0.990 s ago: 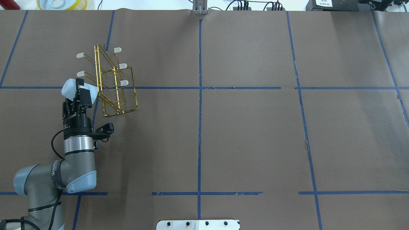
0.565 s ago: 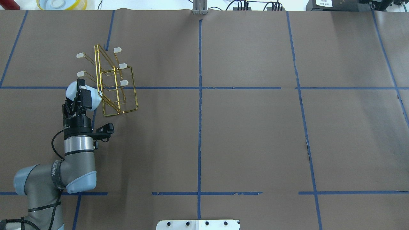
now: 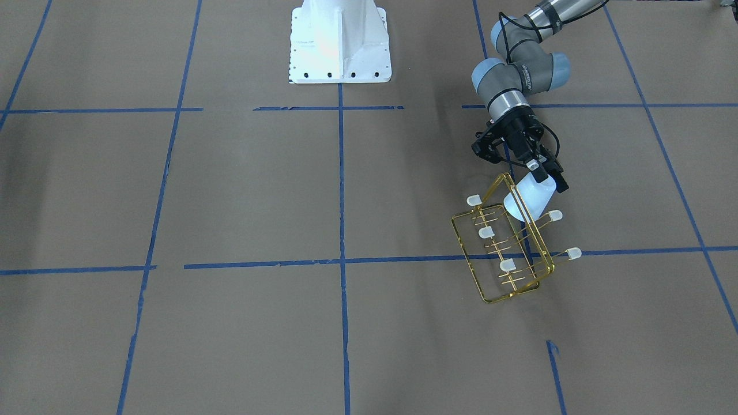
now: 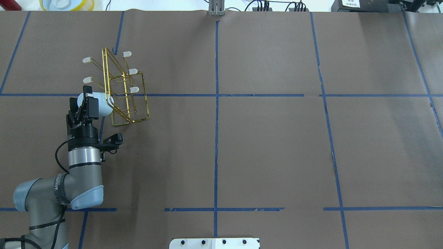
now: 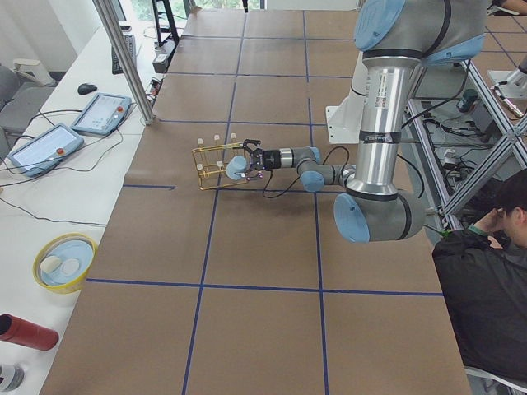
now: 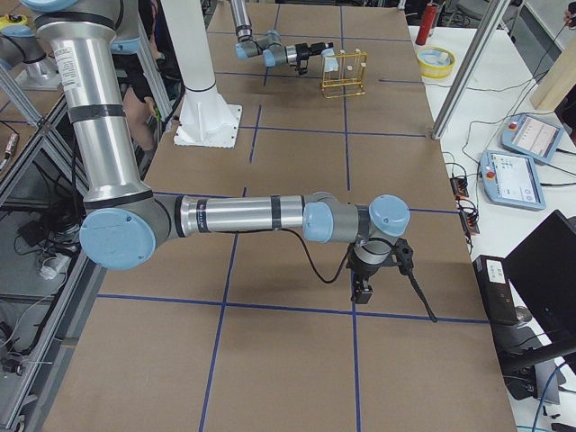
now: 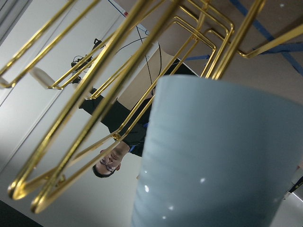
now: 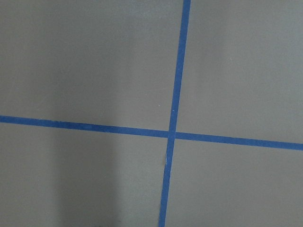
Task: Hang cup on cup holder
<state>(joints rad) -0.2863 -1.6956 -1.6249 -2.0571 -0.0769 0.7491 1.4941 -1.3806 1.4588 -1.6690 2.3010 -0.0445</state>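
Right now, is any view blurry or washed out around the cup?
Left wrist view: cup sharp with tiny glare specks, background clear. Overhead view: even light, cup holder crisp. Front-facing view: glare on the white robot base.

This is a robot lab. Big grey robot arms (image 5: 383,107) reach over a long table (image 4: 270,145) covered in brown paper, with blue tape lines (image 4: 216,138) marking out squares. A white metal base (image 3: 339,40) sits at the table's edge. Touch-screen control pads (image 5: 100,113) and a computer mouse (image 5: 85,88) lie on a white bench (image 5: 49,206) beside it. Black cables (image 4: 258,5) run along the far side. A person (image 5: 486,263) sits close by.
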